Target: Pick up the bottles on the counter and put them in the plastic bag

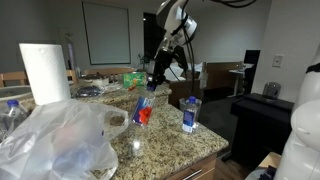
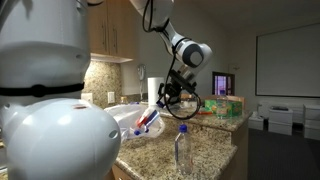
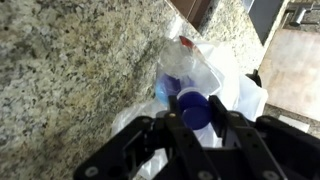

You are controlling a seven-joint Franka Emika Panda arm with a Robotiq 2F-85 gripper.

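plastic bag [image 1: 55, 140]: crumpled on tabletop [image 1: 165, 140], foreground | jaws: clamped on clear bottle [image 1: 144, 108] near its blue cap; bottle tilted, held above the tabletop just beside the bag | second bottle [image 1: 190, 113]: upright, near the tabletop edge | paper towel roll [image 1: 45, 72]: behind bag

No writing is showing clearly enough to read in any view. The standing bottle [image 1: 190, 116] is wearing a blue label, but its print is coming through only as a blur. The tilted bottle [image 1: 144, 108] is showing a blue band, equally unreadable. In the wrist view the bottle's blue cap [image 3: 191, 107] is showing no markings.
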